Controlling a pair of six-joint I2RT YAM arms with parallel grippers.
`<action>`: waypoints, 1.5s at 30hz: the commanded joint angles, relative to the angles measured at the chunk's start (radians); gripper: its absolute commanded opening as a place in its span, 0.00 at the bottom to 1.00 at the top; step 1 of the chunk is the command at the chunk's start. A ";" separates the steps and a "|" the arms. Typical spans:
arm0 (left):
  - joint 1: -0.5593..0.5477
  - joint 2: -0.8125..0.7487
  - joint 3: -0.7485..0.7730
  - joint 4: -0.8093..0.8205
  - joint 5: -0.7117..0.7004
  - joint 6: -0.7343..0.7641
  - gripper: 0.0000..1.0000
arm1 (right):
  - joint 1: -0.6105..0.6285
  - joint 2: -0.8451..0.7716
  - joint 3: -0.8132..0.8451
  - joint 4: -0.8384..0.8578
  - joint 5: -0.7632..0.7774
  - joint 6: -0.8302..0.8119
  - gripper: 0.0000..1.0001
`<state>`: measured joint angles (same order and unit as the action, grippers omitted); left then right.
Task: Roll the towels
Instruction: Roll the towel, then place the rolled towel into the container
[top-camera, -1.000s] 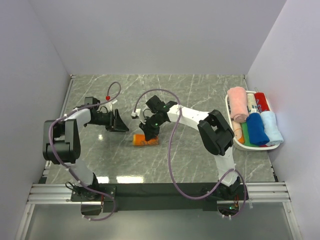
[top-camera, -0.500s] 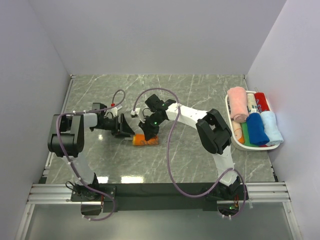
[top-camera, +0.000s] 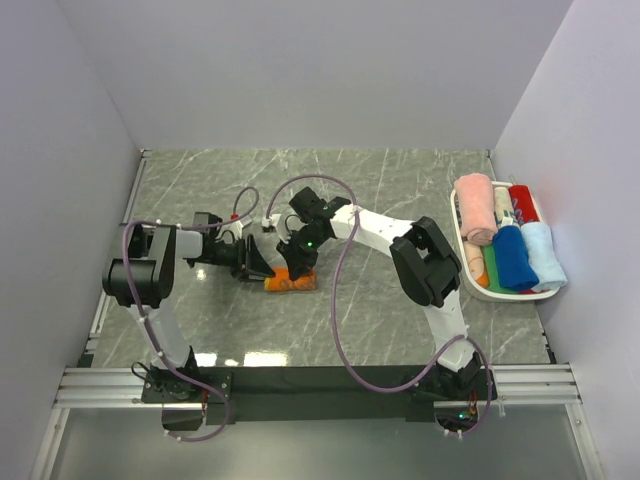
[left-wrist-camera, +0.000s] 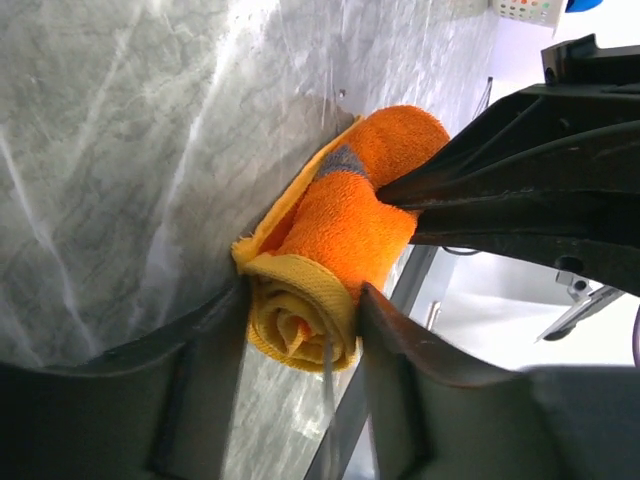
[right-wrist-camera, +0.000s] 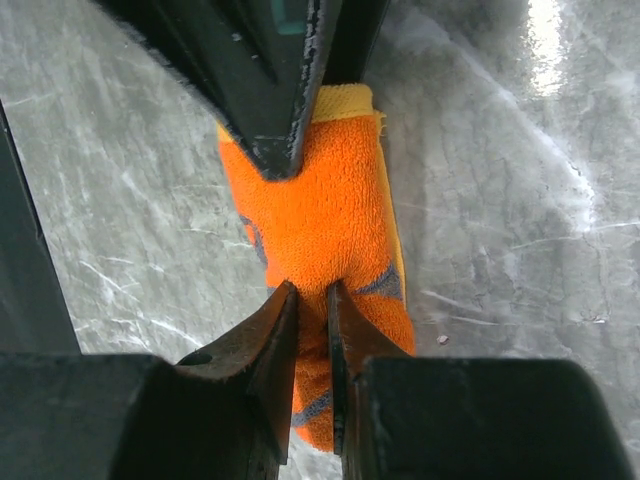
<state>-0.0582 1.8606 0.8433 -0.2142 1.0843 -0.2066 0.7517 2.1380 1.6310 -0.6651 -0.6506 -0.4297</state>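
Observation:
One orange towel (top-camera: 290, 282) with grey marks lies rolled on the marble table, its yellow spiral end (left-wrist-camera: 300, 325) facing the left wrist camera. My left gripper (top-camera: 260, 266) comes in from the left, and its two fingers press on either side of that end (left-wrist-camera: 302, 300). From above, my right gripper (top-camera: 301, 266) is shut on a pinch of the roll's orange pile (right-wrist-camera: 312, 295). Other rolled towels, pink (top-camera: 477, 207), blue (top-camera: 511, 257), pale blue (top-camera: 543, 253), red (top-camera: 520, 197) and green (top-camera: 493, 268), lie in the basket.
The white oval basket (top-camera: 459, 215) stands at the table's right edge against the wall. Grey walls close the table at left, back and right. Both arms' purple cables loop over the table.
My left arm has moved a little to the right, and its fingers now sit around the roll's left end. The right gripper and the roll have stayed put.

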 joint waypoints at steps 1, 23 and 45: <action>-0.009 0.031 0.016 0.023 0.020 -0.002 0.50 | 0.000 0.054 -0.023 0.004 0.101 0.014 0.16; -0.008 0.206 0.194 -0.177 0.002 0.087 0.01 | 0.224 -0.259 -0.356 0.334 0.637 -0.124 0.63; 0.043 0.155 0.290 -0.202 0.016 0.124 0.42 | 0.129 -0.092 -0.242 0.144 0.409 -0.112 0.00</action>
<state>-0.0517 2.0724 1.0874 -0.4526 1.1576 -0.1223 0.9184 1.9903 1.3506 -0.3908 -0.1287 -0.5842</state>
